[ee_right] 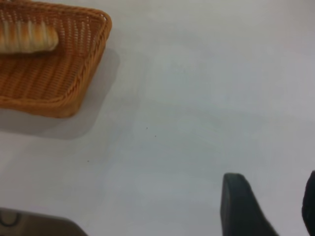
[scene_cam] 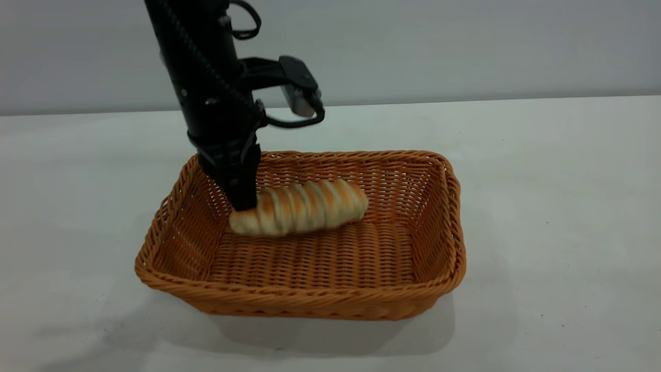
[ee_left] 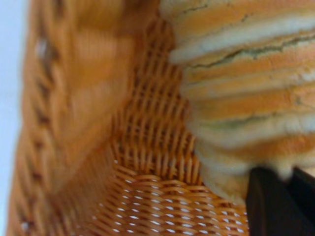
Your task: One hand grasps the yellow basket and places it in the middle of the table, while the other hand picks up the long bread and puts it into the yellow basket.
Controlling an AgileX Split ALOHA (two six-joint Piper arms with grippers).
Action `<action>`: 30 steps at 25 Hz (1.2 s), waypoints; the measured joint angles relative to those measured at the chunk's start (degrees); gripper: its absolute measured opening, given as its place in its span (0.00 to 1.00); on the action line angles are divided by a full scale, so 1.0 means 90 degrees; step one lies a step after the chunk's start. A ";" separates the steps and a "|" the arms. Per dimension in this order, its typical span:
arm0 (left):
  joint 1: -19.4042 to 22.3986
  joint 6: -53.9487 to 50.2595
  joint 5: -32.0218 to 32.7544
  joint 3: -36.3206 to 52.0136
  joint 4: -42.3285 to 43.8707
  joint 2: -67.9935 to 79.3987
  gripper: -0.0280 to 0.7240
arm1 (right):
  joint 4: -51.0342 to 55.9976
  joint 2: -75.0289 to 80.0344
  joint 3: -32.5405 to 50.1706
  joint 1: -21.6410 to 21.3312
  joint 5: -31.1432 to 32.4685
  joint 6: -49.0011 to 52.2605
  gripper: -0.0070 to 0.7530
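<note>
Basket holds bread beneath left fingers

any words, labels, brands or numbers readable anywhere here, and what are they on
None: no text can be read in any view.
yellow basket: plain weave, no label.
long bread: no wrapper or tag.
left gripper: black, no marking visible.
table: only tiny dark specks.

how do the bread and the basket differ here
The basket is large, rectangular and woven, open at the top; the bread is small, long and rounded with pale and brown crosswise stripes. The basket sits on the table; the bread lies inside it near the far wall, with the left gripper at one end. Both are orange-brown.
</note>
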 joint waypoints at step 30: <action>-0.0203 -0.5925 0.0453 -0.0763 0.2743 -0.4138 0.51 | 0.0000 0.0000 0.0006 0.0000 0.0000 0.0000 0.46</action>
